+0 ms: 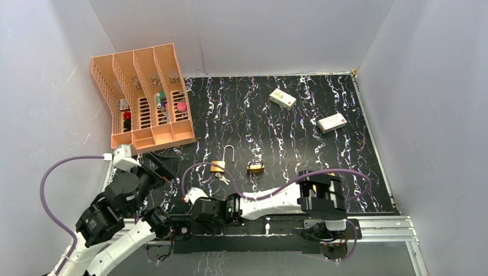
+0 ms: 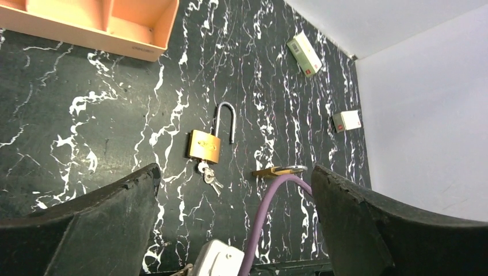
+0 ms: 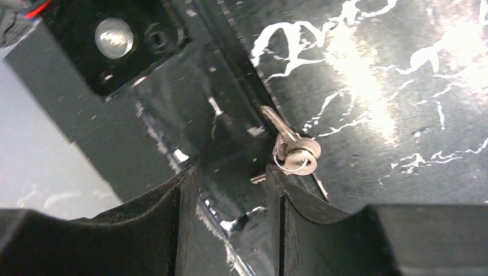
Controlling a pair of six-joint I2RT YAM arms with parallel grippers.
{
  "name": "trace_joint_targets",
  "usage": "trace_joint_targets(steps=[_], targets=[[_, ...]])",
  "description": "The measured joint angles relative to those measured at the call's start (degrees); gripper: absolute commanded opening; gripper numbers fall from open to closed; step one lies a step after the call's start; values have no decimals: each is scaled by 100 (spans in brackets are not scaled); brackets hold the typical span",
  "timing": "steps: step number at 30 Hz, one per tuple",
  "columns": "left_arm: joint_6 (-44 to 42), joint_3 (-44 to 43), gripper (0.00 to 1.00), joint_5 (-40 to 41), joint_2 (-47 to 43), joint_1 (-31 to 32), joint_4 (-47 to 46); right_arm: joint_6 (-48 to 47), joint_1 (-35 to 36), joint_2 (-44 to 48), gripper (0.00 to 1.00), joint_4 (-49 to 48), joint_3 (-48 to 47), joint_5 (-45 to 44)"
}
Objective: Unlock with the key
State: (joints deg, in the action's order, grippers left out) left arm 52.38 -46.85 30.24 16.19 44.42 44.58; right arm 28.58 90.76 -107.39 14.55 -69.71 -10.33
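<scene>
A brass padlock (image 2: 205,146) lies on the black marbled table with its steel shackle (image 2: 225,118) swung open. The key (image 2: 208,175), a small silver bunch, sits at the padlock's bottom edge. From above, the padlock (image 1: 217,166) and key (image 1: 222,178) lie mid-table. My left gripper (image 2: 236,184) hovers near them, wide open and empty. A second silver key bunch (image 3: 296,155) lies by the table's near edge, just outside one finger (image 3: 288,195) of my right gripper (image 3: 233,172). Its jaws stand apart with nothing between them.
A second brass padlock (image 1: 255,168) lies shut to the right of the first. The right arm's purple cable (image 2: 270,213) arcs in front of it. An orange file rack (image 1: 144,98) stands back left. Two small boxes (image 1: 282,98) (image 1: 332,122) lie back right.
</scene>
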Motion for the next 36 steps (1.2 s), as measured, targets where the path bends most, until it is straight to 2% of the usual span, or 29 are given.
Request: trace_joint_targets(steps=[8, 16, 22, 27, 36], targets=[[146, -160, 98, 448, -411, -2, 415, 415, 13, -459, 58, 337, -562, -946], [120, -232, 98, 636, -402, -2, 501, 640, 208, -439, 58, 603, -595, -1580], [109, -232, 98, 658, -402, -2, 498, 704, 192, -70, 56, 761, -527, -2006], [98, -232, 98, 667, -402, -2, 498, 673, 149, 422, 53, 660, -313, -2127], [120, -232, 98, 669, -402, -2, 518, 595, 98, 181, 47, 595, -313, -1845]])
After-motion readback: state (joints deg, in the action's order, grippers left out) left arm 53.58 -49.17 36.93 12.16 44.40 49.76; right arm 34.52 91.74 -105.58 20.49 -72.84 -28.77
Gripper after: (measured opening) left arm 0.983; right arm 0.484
